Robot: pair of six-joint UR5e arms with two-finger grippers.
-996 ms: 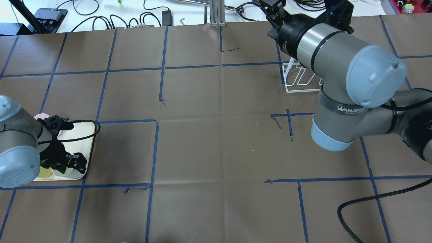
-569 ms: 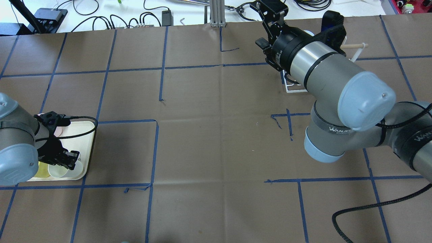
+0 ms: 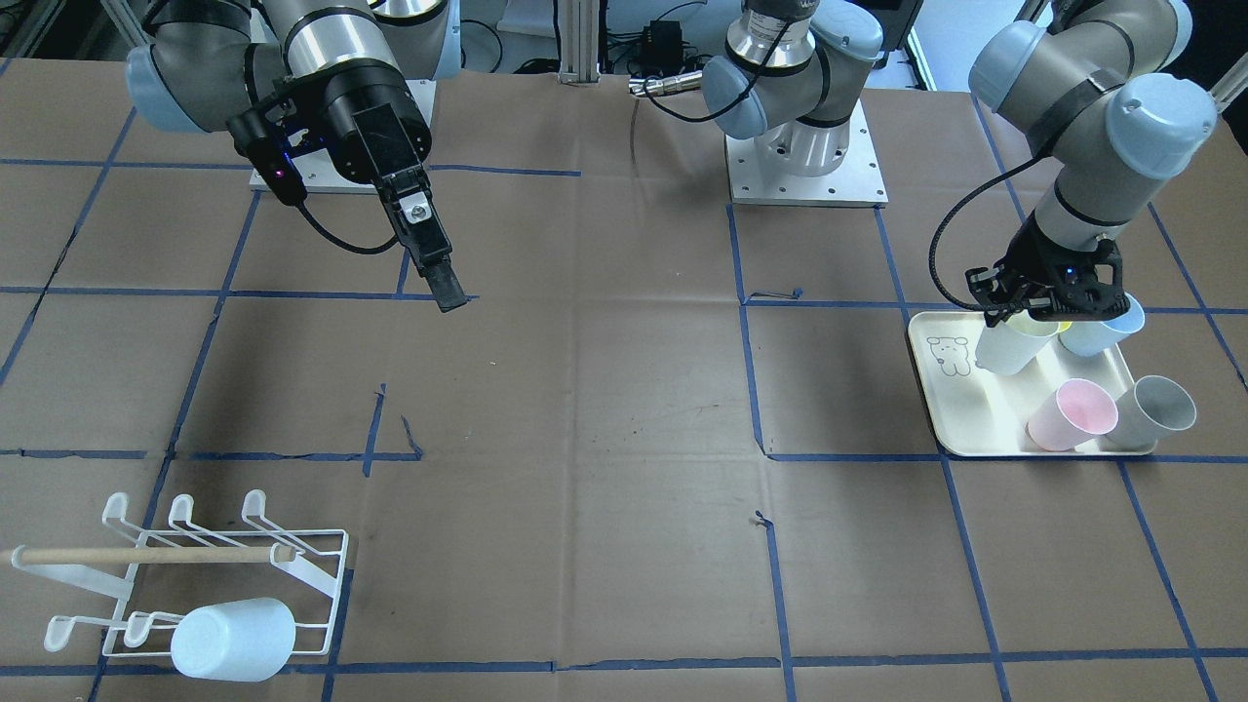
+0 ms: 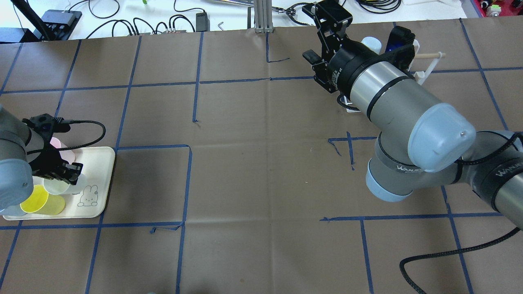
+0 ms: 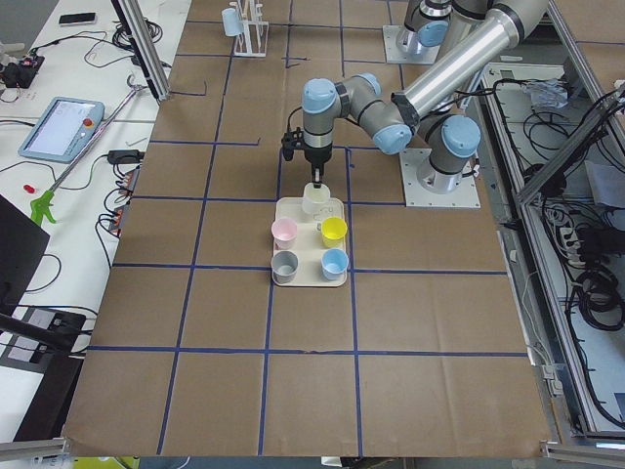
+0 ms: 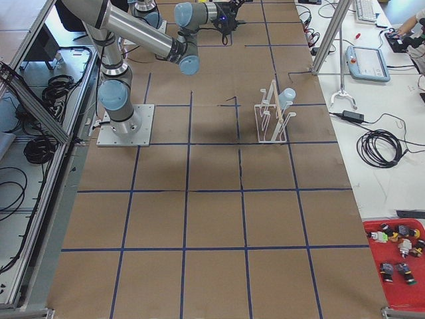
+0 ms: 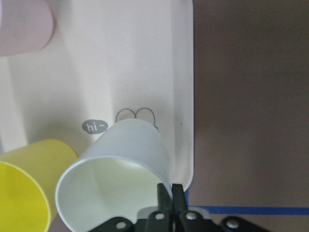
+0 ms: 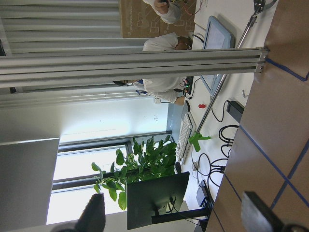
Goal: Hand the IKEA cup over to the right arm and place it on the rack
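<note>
My left gripper (image 7: pixel 170 193) is shut on the rim of a white cup (image 7: pixel 120 169) and holds it tilted over the cream tray (image 7: pixel 145 58). In the front-facing view this gripper (image 3: pixel 1048 304) grips the cup (image 3: pixel 1012 347) by its top edge. My right gripper (image 3: pixel 444 283) is open and empty, in mid-air away from the rack (image 3: pixel 224 575). Both of its fingertips (image 8: pixel 94 212) show wide apart in the right wrist view. The white wire rack with a wooden dowel (image 3: pixel 146 555) carries one pale blue cup (image 3: pixel 234 639).
The tray (image 3: pixel 975 424) holds a pink cup (image 3: pixel 1071 414), a grey cup (image 3: pixel 1155 409), a blue cup (image 3: pixel 1102 331) and a yellow cup (image 4: pixel 34 200). In the overhead view the right arm (image 4: pixel 392 98) covers part of the rack (image 4: pixel 429 55). Cables lie beyond the far table edge.
My left gripper has closed on the white cup. The right arm has shifted a little and, in the overhead view, uncovered part of the rack's dowel and of the cup on it.
</note>
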